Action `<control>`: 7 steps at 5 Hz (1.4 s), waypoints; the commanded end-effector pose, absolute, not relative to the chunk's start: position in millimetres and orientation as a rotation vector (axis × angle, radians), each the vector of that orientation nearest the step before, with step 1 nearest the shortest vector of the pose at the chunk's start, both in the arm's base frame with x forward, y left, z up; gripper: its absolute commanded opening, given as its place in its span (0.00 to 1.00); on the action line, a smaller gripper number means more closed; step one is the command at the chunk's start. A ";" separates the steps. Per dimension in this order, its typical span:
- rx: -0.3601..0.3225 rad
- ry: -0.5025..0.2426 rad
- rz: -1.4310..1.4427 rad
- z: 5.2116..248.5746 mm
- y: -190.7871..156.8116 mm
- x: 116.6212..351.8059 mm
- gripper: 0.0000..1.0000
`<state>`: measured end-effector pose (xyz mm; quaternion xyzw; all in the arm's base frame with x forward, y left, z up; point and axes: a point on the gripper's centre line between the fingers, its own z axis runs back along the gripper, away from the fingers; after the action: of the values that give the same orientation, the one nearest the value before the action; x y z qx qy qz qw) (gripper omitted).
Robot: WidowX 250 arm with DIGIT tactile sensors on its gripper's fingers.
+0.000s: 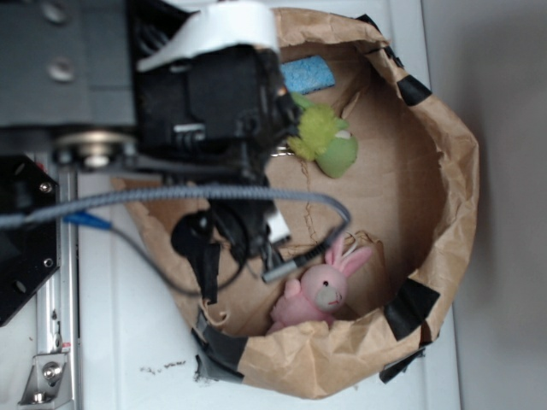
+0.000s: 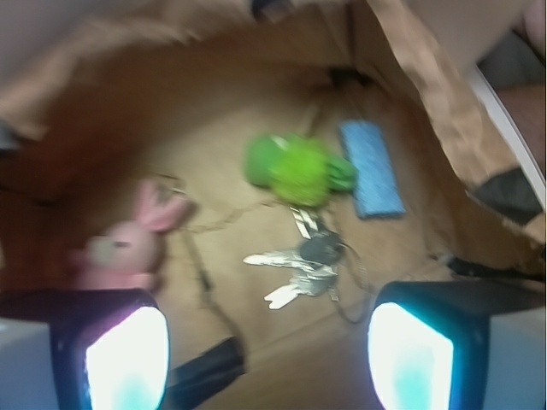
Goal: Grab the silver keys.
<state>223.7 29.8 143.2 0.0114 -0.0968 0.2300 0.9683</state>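
Note:
The silver keys [image 2: 301, 266] lie flat on the brown paper floor of the bag, fanned out on a thin wire ring, just below the green plush toy [image 2: 295, 169]. My gripper [image 2: 269, 354] hovers above the floor with its two glowing fingers [image 2: 126, 359] spread wide and nothing between them; the keys sit ahead of the gap, nearer the right finger. In the exterior view the arm and gripper [image 1: 248, 231] cover the keys, so they are hidden there.
A pink plush rabbit [image 2: 128, 243] lies left of the keys, close to my left finger. A blue sponge-like block [image 2: 370, 168] rests right of the green toy. The crumpled paper bag wall [image 1: 444, 171] rings everything. A black strip shows beside my left finger.

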 end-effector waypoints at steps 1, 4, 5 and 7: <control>-0.021 -0.212 0.499 106.0 41.4 223.9 1.00; -0.021 -0.212 0.499 106.0 41.4 223.9 1.00; -0.021 -0.212 0.499 106.0 41.4 223.9 1.00; -0.117 -0.012 0.342 105.8 68.0 205.5 1.00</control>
<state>199.0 55.1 94.3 -0.0655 0.0208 0.1586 0.9849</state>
